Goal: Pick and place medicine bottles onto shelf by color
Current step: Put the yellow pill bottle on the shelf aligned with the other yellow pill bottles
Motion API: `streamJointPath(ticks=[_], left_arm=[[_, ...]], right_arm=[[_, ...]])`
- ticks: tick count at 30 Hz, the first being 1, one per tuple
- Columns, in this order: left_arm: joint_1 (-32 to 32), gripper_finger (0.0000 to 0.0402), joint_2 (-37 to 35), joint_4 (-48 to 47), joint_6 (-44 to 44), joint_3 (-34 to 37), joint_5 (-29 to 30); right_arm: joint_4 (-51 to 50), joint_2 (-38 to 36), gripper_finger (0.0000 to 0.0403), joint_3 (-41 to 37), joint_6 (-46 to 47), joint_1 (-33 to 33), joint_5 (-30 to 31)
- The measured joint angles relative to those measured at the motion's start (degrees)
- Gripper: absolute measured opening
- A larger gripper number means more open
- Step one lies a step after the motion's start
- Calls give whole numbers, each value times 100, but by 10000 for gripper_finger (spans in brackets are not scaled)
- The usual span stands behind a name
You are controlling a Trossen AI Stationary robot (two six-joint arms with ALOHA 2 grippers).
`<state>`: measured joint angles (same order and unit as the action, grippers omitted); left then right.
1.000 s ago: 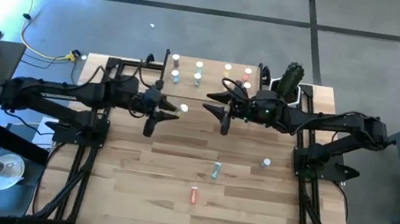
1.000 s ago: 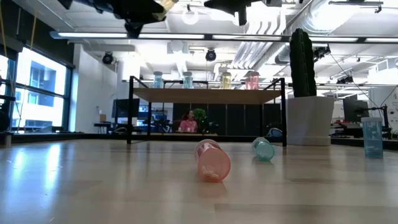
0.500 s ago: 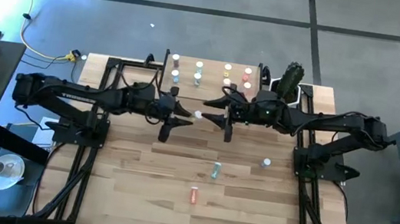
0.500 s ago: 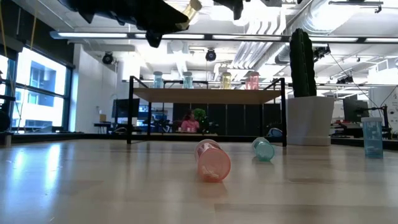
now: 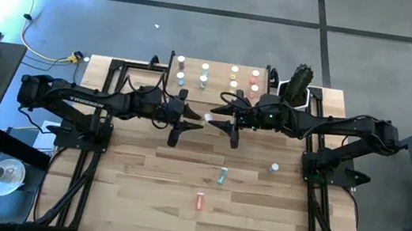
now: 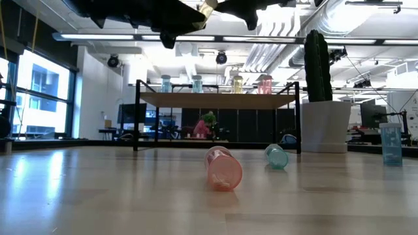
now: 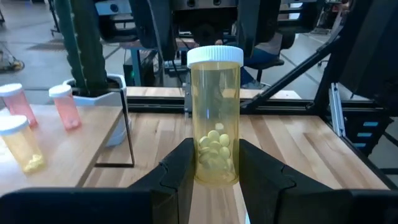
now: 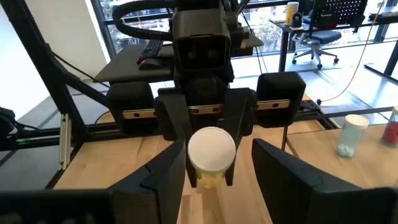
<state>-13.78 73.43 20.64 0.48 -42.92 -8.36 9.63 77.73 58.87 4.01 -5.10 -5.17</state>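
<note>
We see a clear yellow pill bottle (image 7: 215,115) with a white cap clamped in the left gripper (image 5: 189,119) fingers, held above the wooden surface (image 5: 177,215) near the shelf (image 5: 219,79). The right gripper (image 5: 225,118) fingers stand apart around its cap. The front edge stays roomy.

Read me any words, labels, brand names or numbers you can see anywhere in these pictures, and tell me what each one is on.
"TROSSEN": white lettering on the left arm in the high view, only just legible.
Yellow bottle, held in the left hand: no label shows.
Bottles on the shelf: no text to be made out.
</note>
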Motion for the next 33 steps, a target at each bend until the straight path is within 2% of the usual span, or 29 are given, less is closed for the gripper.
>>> streamJointPath(ticks=[20, 30, 33], left_arm=[[-9, 97, 2, 148, 80, 0, 20], [-12, 97, 2, 144, 81, 0, 31], [-13, 97, 1, 145, 80, 0, 46]], right_arm=[[612, 352, 176, 0, 2, 2, -101], [605, 350, 106, 0, 2, 2, -161], [603, 350, 99, 0, 2, 2, -162]])
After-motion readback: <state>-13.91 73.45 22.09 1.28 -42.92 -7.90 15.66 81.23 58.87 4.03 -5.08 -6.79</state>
